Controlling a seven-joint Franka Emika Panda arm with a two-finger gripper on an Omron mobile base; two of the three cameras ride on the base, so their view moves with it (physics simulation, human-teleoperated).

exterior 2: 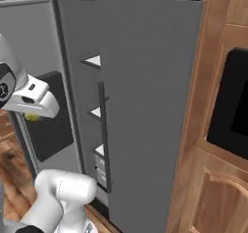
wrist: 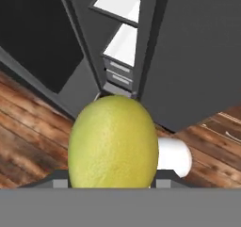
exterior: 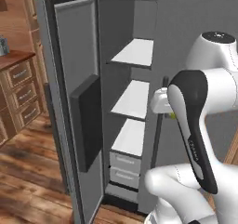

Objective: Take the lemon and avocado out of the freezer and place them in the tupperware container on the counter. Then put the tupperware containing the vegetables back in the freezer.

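Your gripper (wrist: 112, 186) is clamped on the lemon (wrist: 113, 143), held just outside the open freezer (exterior: 135, 102), in front of its shelves. Swing out too fast and the round fruit could slip free and drop to the floor.

White arm bent at the elbow, tool (wrist: 112, 186) clamped on the lemon (wrist: 113, 142), raised mid-air.
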